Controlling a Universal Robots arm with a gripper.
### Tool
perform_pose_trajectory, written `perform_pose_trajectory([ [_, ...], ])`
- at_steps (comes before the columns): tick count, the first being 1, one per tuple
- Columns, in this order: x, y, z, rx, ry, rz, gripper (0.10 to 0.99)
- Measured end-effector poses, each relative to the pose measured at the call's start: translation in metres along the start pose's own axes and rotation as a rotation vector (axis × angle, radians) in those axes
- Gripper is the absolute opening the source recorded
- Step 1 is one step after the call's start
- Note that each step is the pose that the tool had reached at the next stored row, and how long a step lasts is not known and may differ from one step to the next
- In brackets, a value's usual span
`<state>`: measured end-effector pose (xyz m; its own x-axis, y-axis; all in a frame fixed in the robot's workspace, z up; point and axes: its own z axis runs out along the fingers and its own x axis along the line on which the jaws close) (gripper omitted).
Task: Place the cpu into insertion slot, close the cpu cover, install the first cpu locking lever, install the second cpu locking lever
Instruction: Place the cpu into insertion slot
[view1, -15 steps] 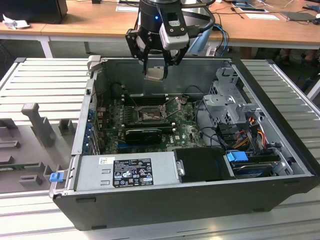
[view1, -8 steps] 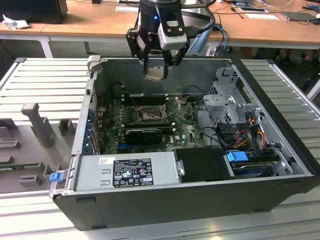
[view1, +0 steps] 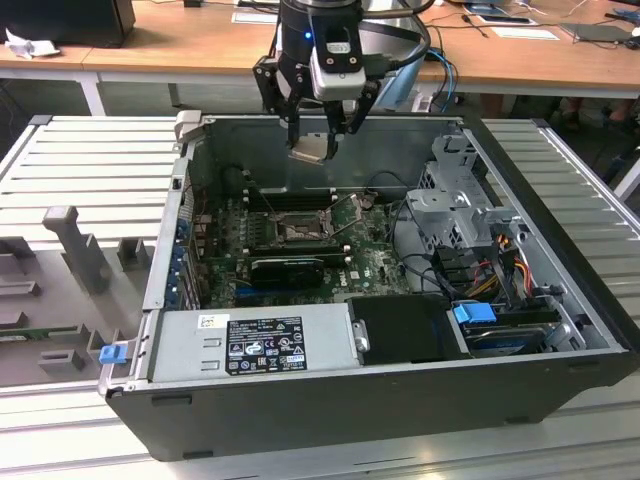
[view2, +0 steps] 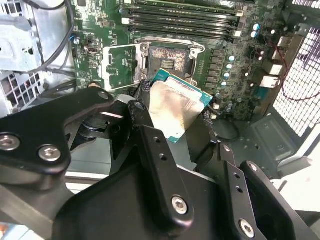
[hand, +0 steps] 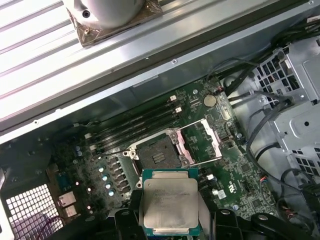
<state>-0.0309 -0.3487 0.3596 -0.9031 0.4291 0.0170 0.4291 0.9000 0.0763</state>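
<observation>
My gripper (view1: 318, 135) hangs above the open computer case, shut on the cpu (view1: 311, 150), a flat square chip with a tan-grey metal face. In both wrist views the cpu (view2: 175, 107) (hand: 169, 202) sits clamped between the black fingers (view2: 145, 127), well above the board. The insertion slot (view1: 297, 232) (view2: 169, 59) (hand: 157, 155) lies bare below it on the green circuit board, its dark centre exposed. The silver cpu cover (view2: 117, 67) (hand: 200, 142) is swung open and lies beside the slot.
Long black memory slots (view2: 185, 15) run beside the socket, and a long black card (view1: 285, 268) lies across the board. A grey power supply (view1: 255, 345), a metal drive cage (view1: 455, 205) with cables, and the case walls (view1: 175, 230) hem the board in.
</observation>
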Motion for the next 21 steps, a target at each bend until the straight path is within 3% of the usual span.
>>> perform_pose_trajectory([
  [6,0.0000,0.0000,0.0003,-0.001,-0.0051,0.066,0.525],
  [19,0.0000,0.0000,0.0007,-0.003,-0.0114,0.148,0.525],
  [21,0.0000,-0.0001,0.0011,-0.003,-0.0156,0.203,0.525],
])
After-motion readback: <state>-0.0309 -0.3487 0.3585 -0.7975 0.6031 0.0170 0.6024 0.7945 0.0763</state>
